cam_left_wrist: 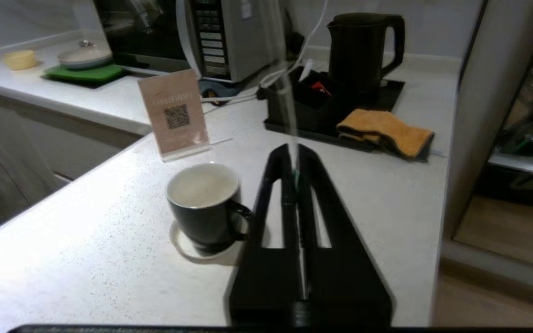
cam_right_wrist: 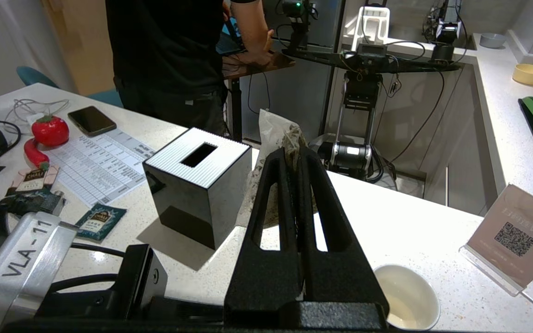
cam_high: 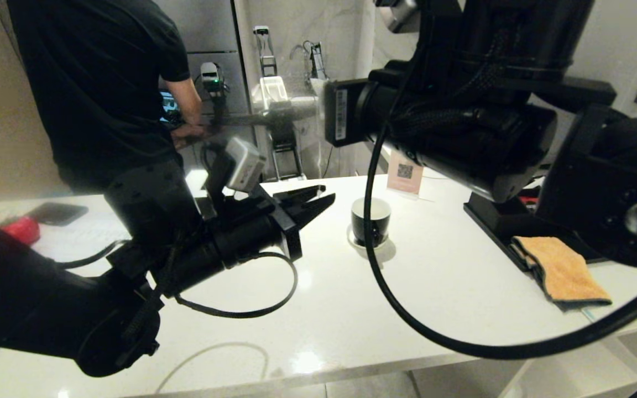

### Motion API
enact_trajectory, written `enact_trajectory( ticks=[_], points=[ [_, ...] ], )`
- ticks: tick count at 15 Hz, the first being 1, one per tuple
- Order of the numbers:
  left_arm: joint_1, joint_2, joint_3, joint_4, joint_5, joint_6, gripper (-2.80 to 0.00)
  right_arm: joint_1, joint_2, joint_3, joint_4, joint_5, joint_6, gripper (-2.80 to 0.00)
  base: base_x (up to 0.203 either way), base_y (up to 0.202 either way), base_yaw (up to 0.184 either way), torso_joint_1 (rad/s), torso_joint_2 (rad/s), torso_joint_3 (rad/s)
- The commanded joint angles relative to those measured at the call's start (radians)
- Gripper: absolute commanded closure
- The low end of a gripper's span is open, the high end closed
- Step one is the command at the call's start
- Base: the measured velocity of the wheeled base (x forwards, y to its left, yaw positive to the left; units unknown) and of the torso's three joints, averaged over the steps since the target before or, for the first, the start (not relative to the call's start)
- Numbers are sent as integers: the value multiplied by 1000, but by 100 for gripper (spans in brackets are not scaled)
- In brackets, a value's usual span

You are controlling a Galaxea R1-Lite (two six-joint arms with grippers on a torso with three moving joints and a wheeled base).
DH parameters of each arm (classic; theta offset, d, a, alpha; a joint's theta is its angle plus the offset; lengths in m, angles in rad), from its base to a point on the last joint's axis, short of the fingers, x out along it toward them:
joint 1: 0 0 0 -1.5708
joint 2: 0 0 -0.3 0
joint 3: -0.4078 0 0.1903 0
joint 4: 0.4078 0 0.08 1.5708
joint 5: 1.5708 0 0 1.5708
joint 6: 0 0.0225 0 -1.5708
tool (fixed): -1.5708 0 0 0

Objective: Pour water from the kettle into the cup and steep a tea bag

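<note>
- The left gripper (cam_left_wrist: 294, 159) hangs above the white counter (cam_high: 434, 287), just beside the cup (cam_left_wrist: 204, 208). Its jaws are together, pinched on a thin pale string (cam_left_wrist: 289, 111) that rises from the tips.
- The right gripper (cam_right_wrist: 294, 159) is also closed; it clamps a translucent pouch of dark leaves, the tea bag (cam_right_wrist: 278, 138), above the counter near the cup.
- The cup stands on a small white saucer (cam_left_wrist: 188, 243); its white inside looks empty.
- Only the left wrist view shows the kettle (cam_left_wrist: 363, 51), on a black tray (cam_left_wrist: 387, 95) behind an orange cloth (cam_left_wrist: 387, 132).
- Only the right wrist view shows a black tissue box (cam_right_wrist: 197, 185) and a green sachet (cam_right_wrist: 100, 222).
- In the head view the right arm (cam_high: 490, 110) hides the kettle.
- A QR sign (cam_left_wrist: 174, 115) stands behind the cup, and a person in black (cam_high: 97, 83) is beyond the counter.
</note>
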Motion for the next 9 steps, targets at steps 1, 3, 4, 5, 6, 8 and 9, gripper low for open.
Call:
enact_trajectory(
  ticks=[1, 3, 4, 5, 6, 8, 9],
  points=[
    [0, 2, 0, -8, -2, 0, 0, 0, 0, 0, -3, -1, -1, 0, 0, 0, 0, 0, 0, 0],
    [0, 0, 1, -8, -1, 0, 0, 0, -2, 0, -3, -1, -1, 0, 0, 0, 0, 0, 0, 0],
    [0, 0, 1, -8, 0, 0, 0, 0, -2, 0, -3, -1, -1, 0, 0, 0, 0, 0, 0, 0],
    [0, 0, 1, -8, 0, 0, 0, 0, -2, 0, -3, -1, -1, 0, 0, 0, 0, 0, 0, 0],
    [0, -1, 3, -8, 0, 0, 0, 0, -2, 0, -3, -1, -1, 0, 0, 0, 0, 0, 0, 0],
    [0, -3, 3, -8, 0, 0, 0, 0, -2, 0, -3, -1, -1, 0, 0, 0, 0, 0, 0, 0],
    [0, -4, 3, -8, 0, 0, 0, 0, -2, 0, -3, -1, -1, 0, 0, 0, 0, 0, 0, 0]
  ],
)
